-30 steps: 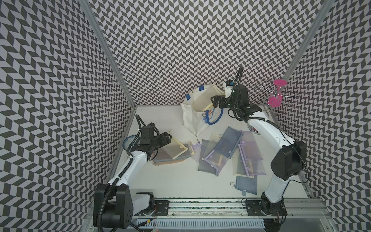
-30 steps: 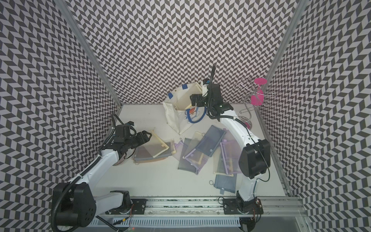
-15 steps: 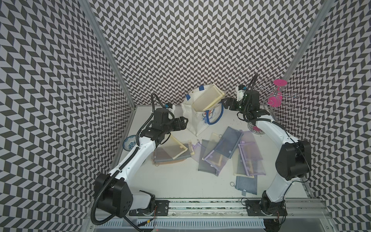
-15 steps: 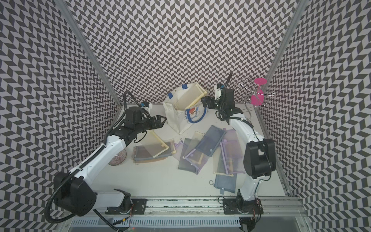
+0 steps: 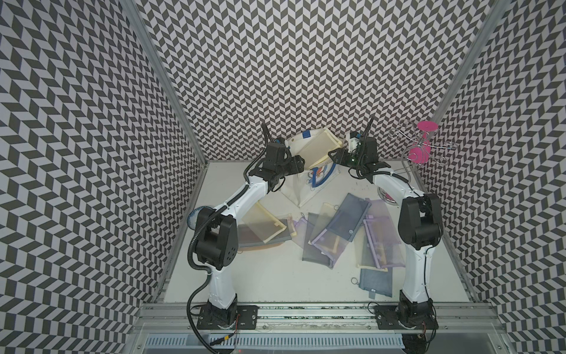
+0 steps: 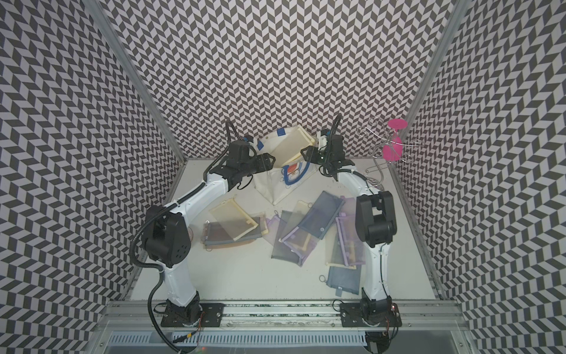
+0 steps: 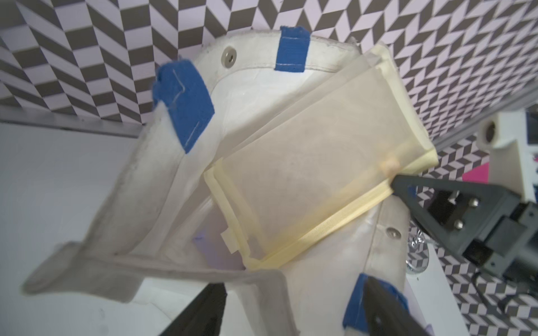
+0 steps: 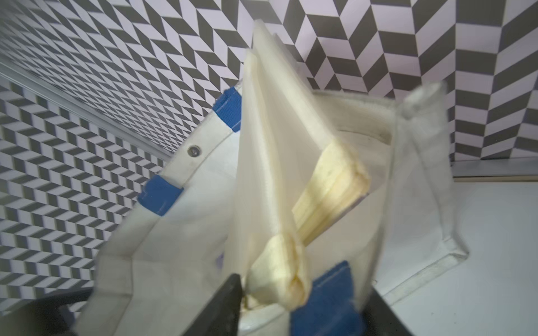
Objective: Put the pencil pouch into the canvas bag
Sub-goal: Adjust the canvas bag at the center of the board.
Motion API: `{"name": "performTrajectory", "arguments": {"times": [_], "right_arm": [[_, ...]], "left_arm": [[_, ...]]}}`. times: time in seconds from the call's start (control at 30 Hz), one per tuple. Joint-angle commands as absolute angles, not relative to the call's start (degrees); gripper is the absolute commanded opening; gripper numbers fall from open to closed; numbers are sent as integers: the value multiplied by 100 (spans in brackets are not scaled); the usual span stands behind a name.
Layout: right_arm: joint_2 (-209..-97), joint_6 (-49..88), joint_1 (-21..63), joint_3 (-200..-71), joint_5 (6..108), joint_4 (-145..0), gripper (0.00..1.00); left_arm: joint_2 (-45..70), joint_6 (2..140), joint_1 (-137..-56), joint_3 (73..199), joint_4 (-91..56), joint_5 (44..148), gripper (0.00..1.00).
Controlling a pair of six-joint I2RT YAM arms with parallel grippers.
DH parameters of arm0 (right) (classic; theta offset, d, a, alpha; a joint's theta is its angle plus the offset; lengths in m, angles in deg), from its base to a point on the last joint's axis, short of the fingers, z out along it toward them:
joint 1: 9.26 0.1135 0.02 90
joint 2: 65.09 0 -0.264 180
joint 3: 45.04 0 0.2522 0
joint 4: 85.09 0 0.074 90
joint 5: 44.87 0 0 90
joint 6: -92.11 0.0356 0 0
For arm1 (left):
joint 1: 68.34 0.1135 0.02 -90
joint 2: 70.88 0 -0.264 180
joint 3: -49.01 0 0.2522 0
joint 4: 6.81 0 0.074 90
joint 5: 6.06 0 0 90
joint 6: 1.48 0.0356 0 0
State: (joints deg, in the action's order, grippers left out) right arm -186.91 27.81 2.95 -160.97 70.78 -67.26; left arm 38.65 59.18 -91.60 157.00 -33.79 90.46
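**Top views.**
- Left arm [image 5: 245,196] is reaching forward and inward. The left gripper [image 5: 301,164] is sitting at the bag's [image 5: 292,187] left front rim.
- Right arm [image 5: 395,187] is arching in from the opposite side. The right gripper [image 5: 332,154] is meeting the pouch [image 5: 318,147] at the bag's right rim.
- The bag is standing just before the back wall [image 5: 306,76].
- Spare pouches [image 5: 337,233] are lying on the table [image 5: 275,275], well apart from both grippers.
- A wire stand [image 5: 422,147] is standing near the right arm.
- In both top views the pouch [image 6: 291,147] is lying tilted across the bag's mouth. Its long axis is running from the left arm's side up toward the back right.

**Left wrist.**
- The left gripper's fingers [image 7: 203,314] are standing apart, with the bag's near rim [image 7: 262,273] lying between them.
- The bag's mouth is gaping wide.
- The pouch [image 7: 305,186] is sinking one short end inside and leaning its other end on the far rim.
- One of the right gripper's fingers [image 7: 436,197] is touching the pouch's raised corner.

**Right wrist (blurred).**
- The right gripper's fingers [image 8: 227,305] are standing part-way apart around the pouch's near corner [image 8: 276,285] and a blue strap [image 8: 329,293].
- Whether they are pinching cannot be told.
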Motion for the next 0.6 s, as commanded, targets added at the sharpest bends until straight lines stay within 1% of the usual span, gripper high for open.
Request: {"name": "performTrajectory", "arguments": {"times": [0.0,0.03,0.13,0.23,0.3,0.33,0.57], "right_arm": [[-18720,2863,350,-16048,7246,-7085,41],[-18655,2865,352,-15988,7231,-7115,36],[-18362,2805,410,-15790,7107,-7177,22],[-17921,2737,511,-15512,7046,-7227,15],[-17544,2691,622,-15246,7013,-7280,12],[-17323,2665,682,-15085,7003,-7306,11],[-16008,2515,897,-13793,6622,-7535,8]], "left_arm": [[3823,5810,-9205,15828,-3487,8789,58],[3802,5833,-9195,15788,-3484,8786,49],[3703,5888,-9156,15680,-3532,8729,29],[3484,5906,-9068,15453,-3485,8737,13],[3302,5964,-8983,15329,-3481,8744,2],[3193,6014,-8931,15276,-3487,8766,0],[2695,6453,-8643,14734,-3350,8805,0]]}}
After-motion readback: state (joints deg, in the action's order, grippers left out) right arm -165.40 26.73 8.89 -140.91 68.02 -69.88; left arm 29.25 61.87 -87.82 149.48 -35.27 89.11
